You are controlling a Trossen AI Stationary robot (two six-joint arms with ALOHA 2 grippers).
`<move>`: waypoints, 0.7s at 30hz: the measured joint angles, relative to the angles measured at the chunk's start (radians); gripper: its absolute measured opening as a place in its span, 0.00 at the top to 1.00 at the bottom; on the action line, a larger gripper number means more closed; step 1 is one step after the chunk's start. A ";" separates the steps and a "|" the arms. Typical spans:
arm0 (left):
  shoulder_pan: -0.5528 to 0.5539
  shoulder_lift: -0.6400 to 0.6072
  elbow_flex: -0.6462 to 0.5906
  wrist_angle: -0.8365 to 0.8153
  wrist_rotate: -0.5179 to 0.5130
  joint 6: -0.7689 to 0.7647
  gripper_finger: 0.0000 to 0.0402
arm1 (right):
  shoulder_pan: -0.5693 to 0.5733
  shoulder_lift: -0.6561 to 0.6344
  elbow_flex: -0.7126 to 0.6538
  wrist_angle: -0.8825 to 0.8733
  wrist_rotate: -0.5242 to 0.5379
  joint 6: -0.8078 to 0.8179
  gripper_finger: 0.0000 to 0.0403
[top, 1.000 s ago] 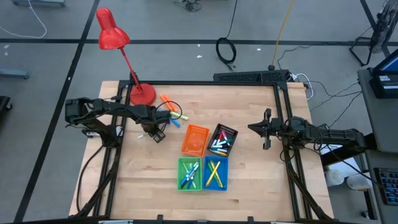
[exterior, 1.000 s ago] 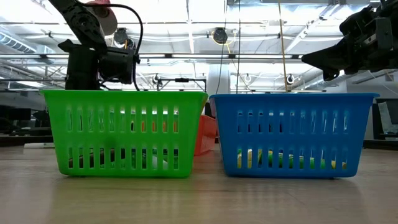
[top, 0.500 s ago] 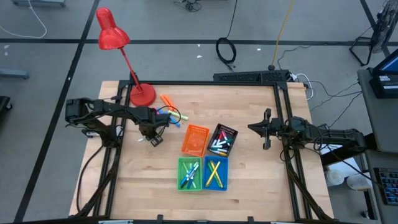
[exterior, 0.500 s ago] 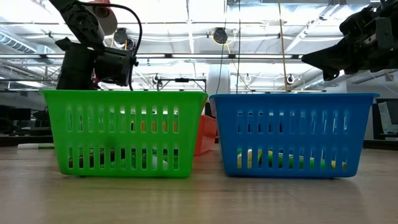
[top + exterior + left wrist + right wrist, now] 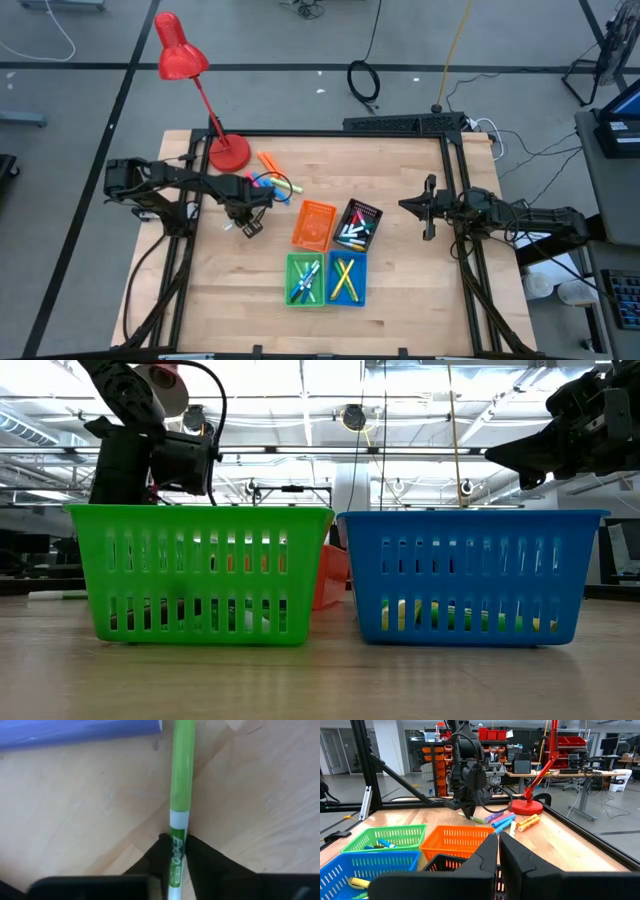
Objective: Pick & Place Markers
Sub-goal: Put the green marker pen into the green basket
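Loose markers (image 5: 270, 182) in orange, blue, pink, purple and green lie in a small heap on the table near the red lamp's base. My left gripper (image 5: 247, 203) stands over the near left side of that heap, pointing down. It is shut on a white marker with a green cap (image 5: 182, 780). A purple marker (image 5: 75, 732) lies just beyond it. My right gripper (image 5: 428, 207) waits shut over the right part of the table, holding nothing. More markers lie in the green, blue and black bins. My left gripper pinches the green-capped marker by its white printed barrel (image 5: 178, 836), just behind the cap, between the two fingers (image 5: 200, 855). The fingers come from above and lie across the marker. The cap end points away over the wood; whether it rests on the table I cannot tell.
Four small bins stand in a block mid-table: orange (image 5: 314, 224), black (image 5: 357, 224), green (image 5: 306, 279) and blue (image 5: 346, 279). A red desk lamp (image 5: 228, 150) stands at the far left. Bare wood lies to the left and near side of the bins.
My left gripper has shifted a little toward the table's near edge, still low over the heap of markers.
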 joint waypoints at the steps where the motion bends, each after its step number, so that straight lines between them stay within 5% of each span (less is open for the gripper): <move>1: -0.005 -0.001 0.000 0.000 -0.005 0.000 0.89 | 0.000 0.000 0.000 0.000 0.000 0.000 0.98; 12: -0.123 -0.009 0.013 -0.003 -0.116 -0.078 0.93 | 0.000 0.000 0.000 0.000 0.000 0.000 0.98; 21: -0.358 -0.085 0.138 0.149 -0.174 -0.123 0.94 | 0.000 0.000 0.000 0.000 0.000 0.000 0.98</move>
